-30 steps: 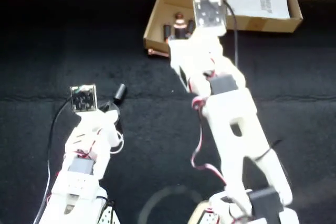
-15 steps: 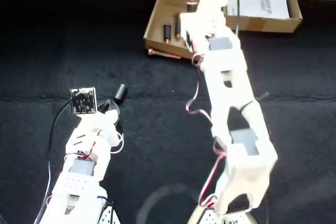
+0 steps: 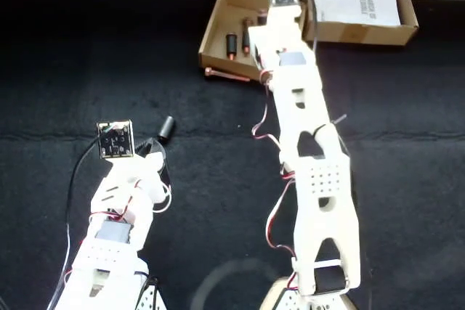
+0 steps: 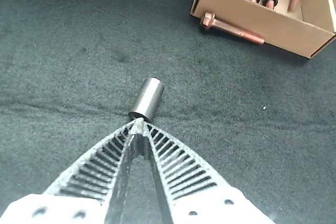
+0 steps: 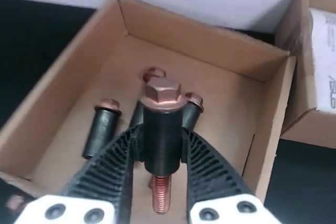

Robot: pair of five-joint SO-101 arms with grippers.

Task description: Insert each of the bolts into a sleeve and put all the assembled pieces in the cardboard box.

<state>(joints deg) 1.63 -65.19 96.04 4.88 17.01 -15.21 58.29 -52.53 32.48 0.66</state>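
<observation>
Right jaws clamp assembled piece (image 5: 163, 127) over cardboard box (image 5: 199, 32), clear of walls

Your right arm (image 3: 314, 172) is stretched almost straight toward the cardboard box (image 3: 209, 37), with its wrist above the box's open top. The right gripper (image 5: 161, 139) hangs inside the box walls, jaws clamped on a sleeved bolt (image 5: 163, 121) held upright, clear of the box floor. Your left arm (image 3: 120, 205) sits folded, well apart from the box. The left gripper (image 4: 138, 125) is low, its fingers pressed together at the tips.
</observation>
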